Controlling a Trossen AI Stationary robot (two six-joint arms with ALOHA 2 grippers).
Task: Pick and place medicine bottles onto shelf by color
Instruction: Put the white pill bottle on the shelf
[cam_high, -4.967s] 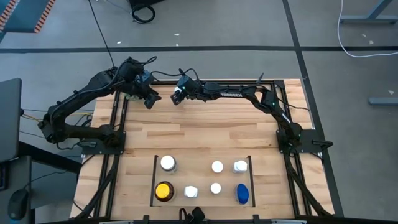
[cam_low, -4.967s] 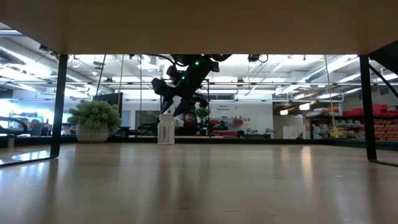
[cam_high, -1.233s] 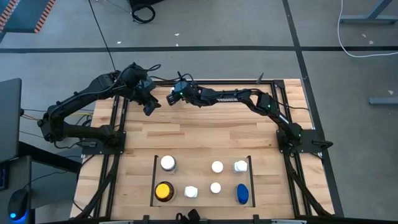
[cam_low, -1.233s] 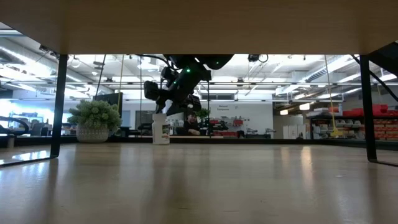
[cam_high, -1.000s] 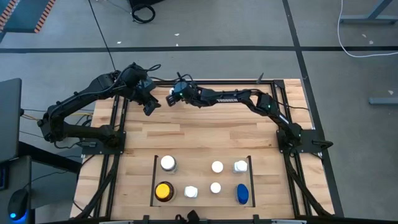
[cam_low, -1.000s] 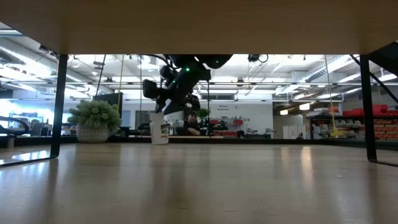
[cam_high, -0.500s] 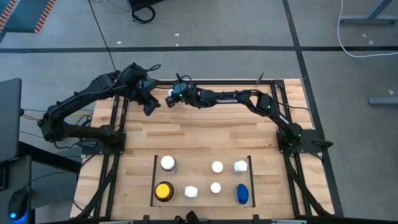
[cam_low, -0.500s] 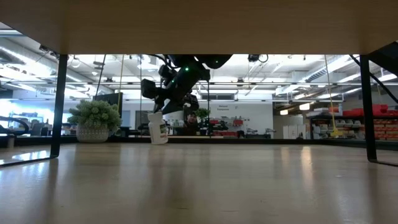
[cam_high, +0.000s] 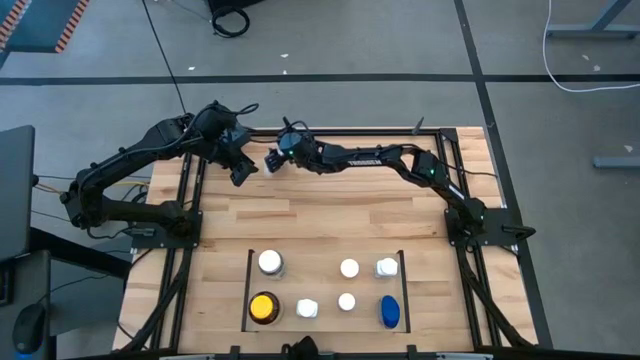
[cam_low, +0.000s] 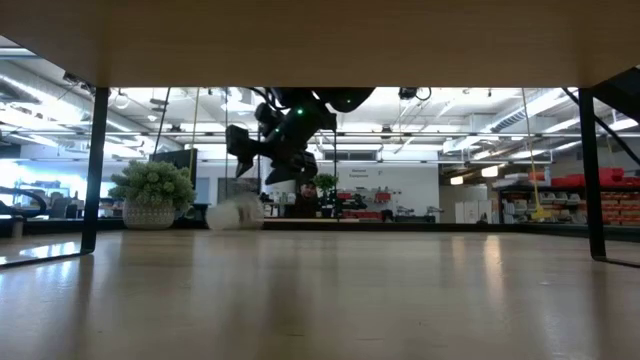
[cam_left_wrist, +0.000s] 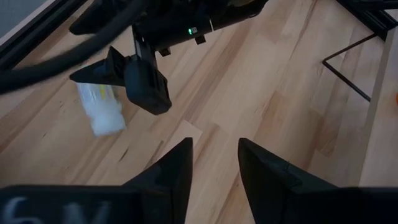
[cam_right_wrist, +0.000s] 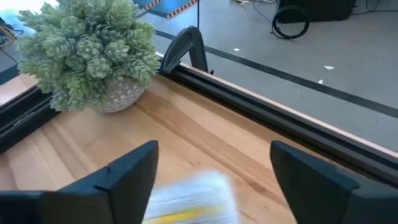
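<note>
A: Where's the right pincer?

B: At the far side of the table, fingers spread wide. It's pinching nothing. The white bottle with the yellow label lies on its side on the planks between those fingers. It's blurred, so I'd guess it's rolling.

A: How would it handle?

B: Probably light, stiff plastic with a smooth round wall, so it's quick to tip or skid. I'd close across the body just under the cap, with the fingers square to its length. Nudging it would likely send it rolling.

A: And the left pincer?

B: It hovers just beside, fingers apart and empty.

A: What's the room like?

B: It's tight behind. The black frame rail runs along the table edge, and the plant sits near the far corner on the left arm's side. The middle planks are bare towards the shelf. That already holds five white bottles, an amber bottle and a blue bottle, with open wood in the white rows.
</note>
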